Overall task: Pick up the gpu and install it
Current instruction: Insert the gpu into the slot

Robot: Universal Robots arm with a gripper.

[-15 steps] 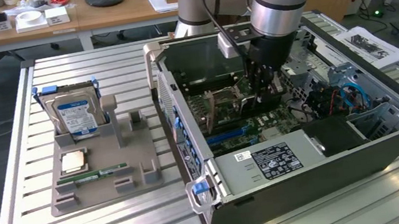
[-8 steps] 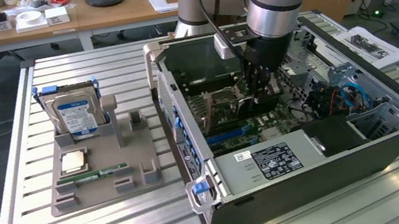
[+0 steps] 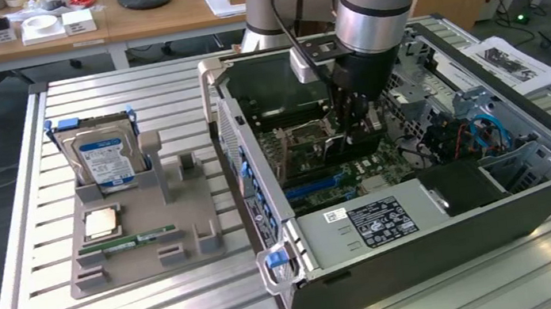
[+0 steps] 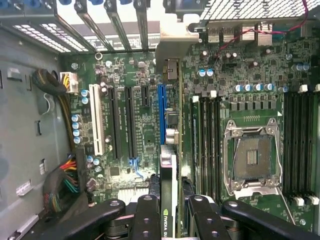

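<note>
The gripper is clamped on the gpu, a slim card seen edge-on between its black fingers. It sits inside the open computer case, over that case's motherboard. The card's near end is cut off. From outside the case, the arm hides the card, and I cannot tell whether it touches a slot.

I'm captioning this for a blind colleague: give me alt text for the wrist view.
The gripper clamps the gpu edge-on over the green motherboard inside the computer case, near a blue expansion slot. An empty processor socket lies farther across the board.
</note>
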